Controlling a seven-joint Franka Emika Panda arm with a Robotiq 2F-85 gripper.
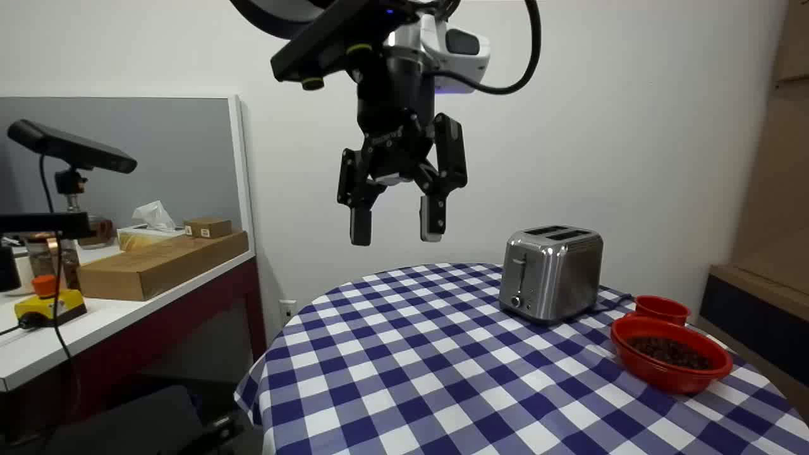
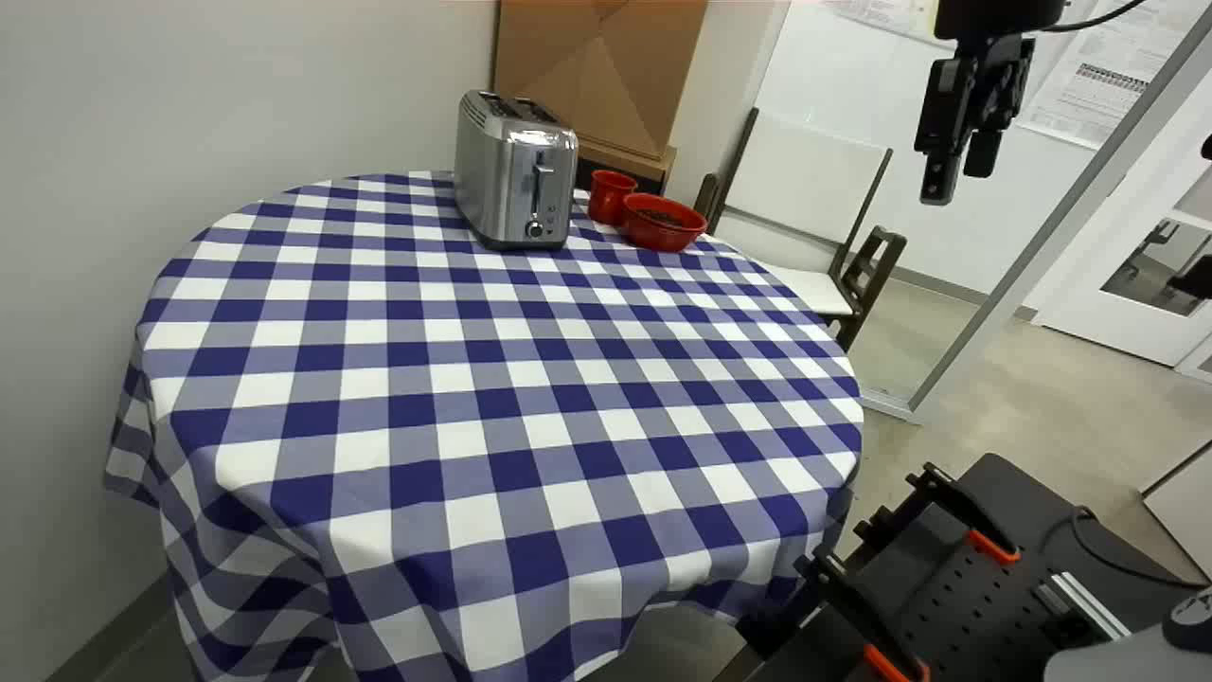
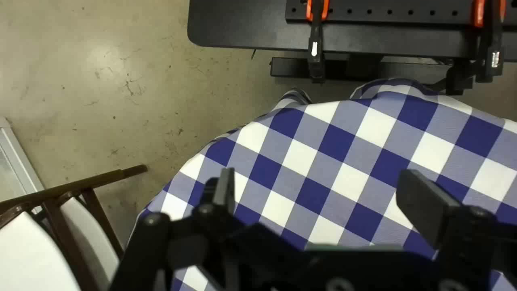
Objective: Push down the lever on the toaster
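The black 2-fingered gripper point(image 1: 397, 230) hangs in mid-air, its flat, squarish fingertips point(image 1: 361, 229) spread wide; in the wrist view I look straight through the gap onto cloth. That is the tablecloth point(image 2: 407, 379), checked in navy, grey-blue and white, lying smooth on the rounded table beneath the gripper and falling in soft folds at the rim.

Well apart from the gripper in both exterior views stands the boxy, silvery metal toaster point(image 1: 578, 278), upright on the cloth, with rounded corners, a bright sheen and 2 dark slots on top. In an exterior view it is to the right of the gripper and lower. Its small lever point(image 1: 519, 260) sits near the top of a narrow vertical groove, clear of the fingers, with a round knob point(image 1: 516, 302) at the bottom.

Also well apart from the gripper, near the toaster, are a glossy red round bowl point(image 1: 663, 377), filled with small, dark, grainy pieces point(image 1: 670, 352), and a red cup point(image 2: 608, 204) just beside it. Whether those 2 touch, I cannot tell.

Left of the gripper in an exterior view, a long, matte brown cardboard box point(image 1: 164, 268) lies on a white-topped desk point(image 1: 120, 309).
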